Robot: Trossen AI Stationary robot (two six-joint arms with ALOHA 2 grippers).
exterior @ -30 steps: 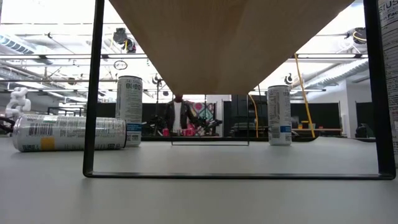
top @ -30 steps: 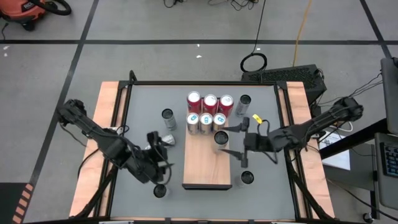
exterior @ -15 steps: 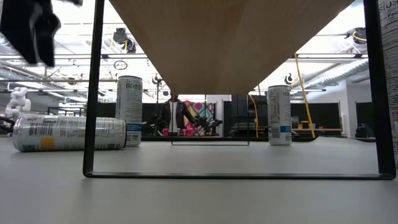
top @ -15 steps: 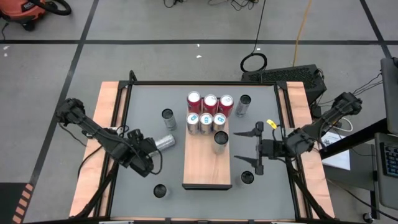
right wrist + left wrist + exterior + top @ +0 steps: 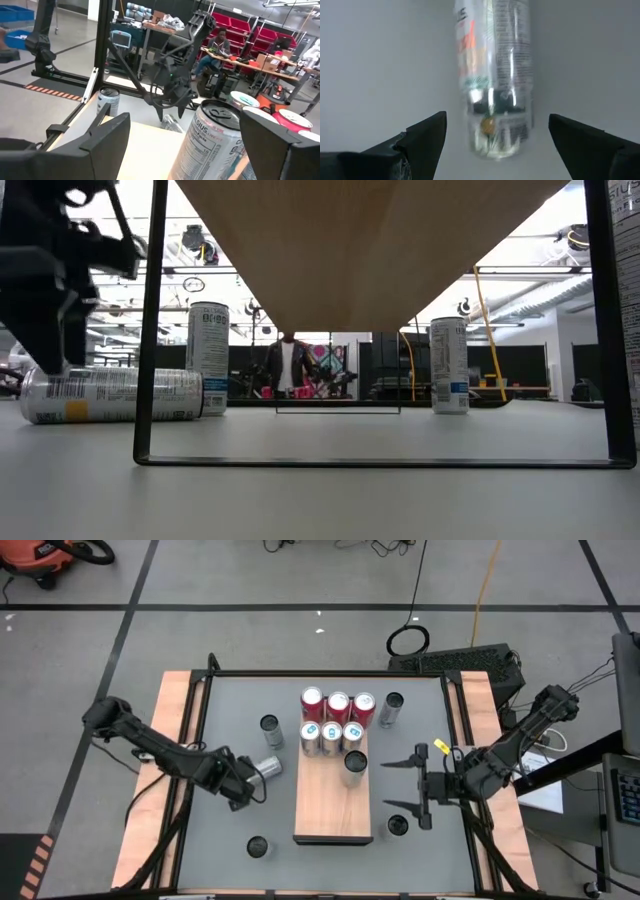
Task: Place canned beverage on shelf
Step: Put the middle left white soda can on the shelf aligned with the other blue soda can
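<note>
- High view: the shelf (image 5: 332, 805) sits mid-frame on the grey bench (image 5: 420, 735), carrying six cans (image 5: 337, 722) in two rows at its upper end and a seventh can (image 5: 354, 764) just below them.
- The lying can (image 5: 266, 768) rests on its side left of centre, just beside the shelf's left edge. Its long axis runs roughly left to right with a slight tilt, one end toward the shelf.
- The left end effector (image 5: 240, 786) hovers at the can's left end, jaws spread wide and holding nothing. In the left wrist view the can lies lengthwise between the two fingers (image 5: 422, 137).
- The right end effector (image 5: 408, 783) waits right of the shelf, wide open and empty.
- Risk: a round can on its side may roll or skid if one finger touches first, since the jaws face its flanks rather than its end.
- Risk: lifting it and standing it upright could slip it, or knock the cans already on the shelf.
</note>
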